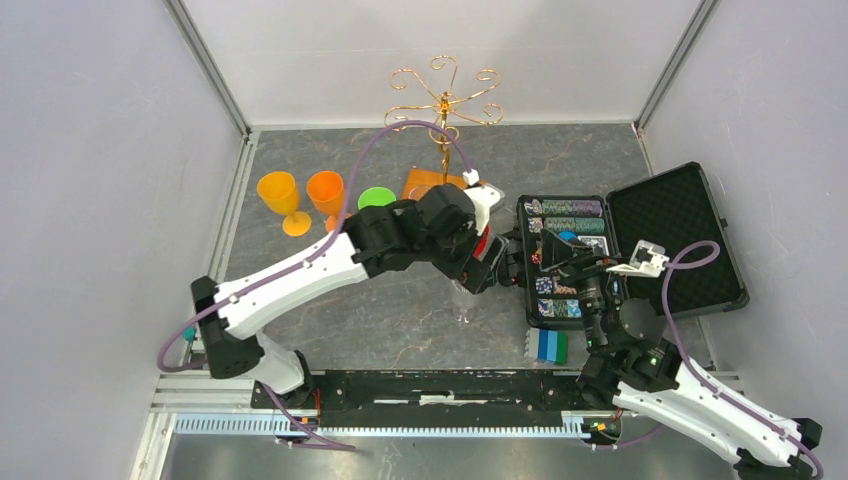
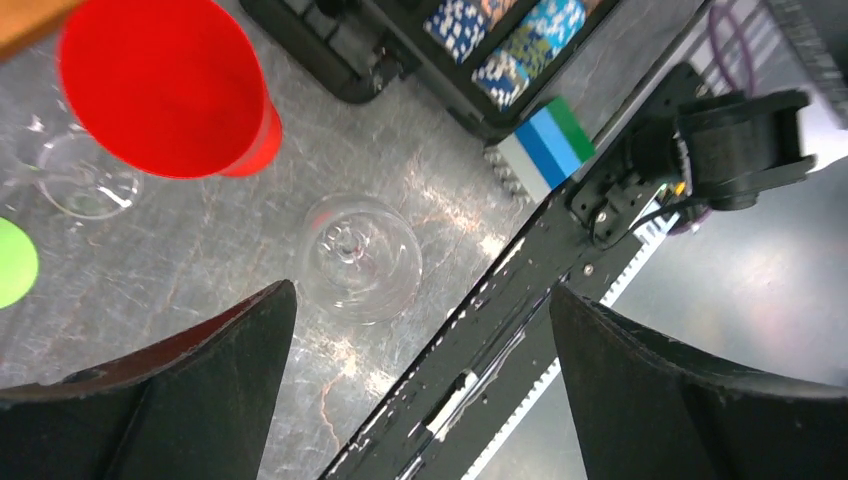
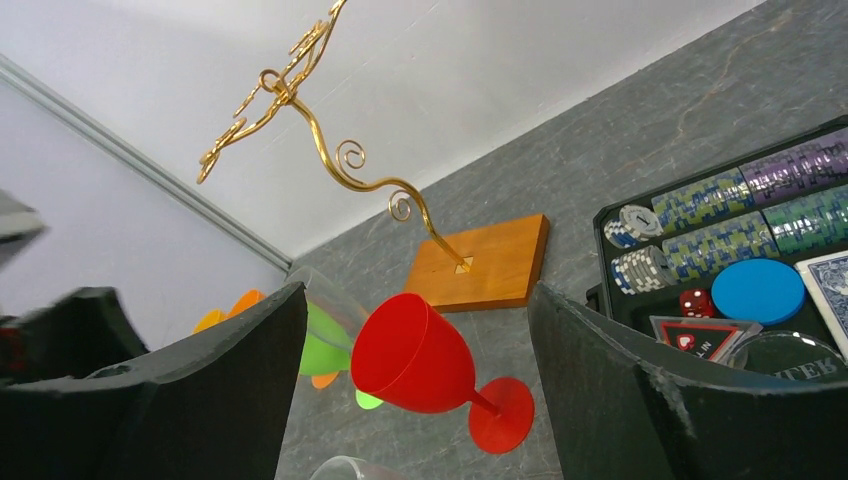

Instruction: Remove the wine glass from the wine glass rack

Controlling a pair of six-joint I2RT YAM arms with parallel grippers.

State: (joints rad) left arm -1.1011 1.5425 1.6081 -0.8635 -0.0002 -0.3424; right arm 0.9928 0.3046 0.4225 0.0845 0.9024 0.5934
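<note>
The gold wine glass rack (image 1: pixel 443 100) stands at the back on its orange-brown base (image 1: pixel 430 184); no glass hangs from its scroll arms. It also shows in the right wrist view (image 3: pixel 340 165). A clear wine glass (image 2: pixel 360 256) stands upright on the table, just beyond my left gripper (image 2: pixel 420 390), which is open and empty above it. The glass is faint in the top view (image 1: pixel 463 303). My right gripper (image 3: pixel 415 400) is open and empty, facing a red goblet (image 3: pixel 420 355).
An open black case (image 1: pixel 640 245) of poker chips lies at the right. Two orange goblets (image 1: pixel 300 195), a green cup (image 1: pixel 376 197), the red goblet (image 2: pixel 165 90) and a second clear glass (image 2: pixel 85 180) stand near the rack. A blue-green block (image 1: pixel 552 345) sits by the front rail.
</note>
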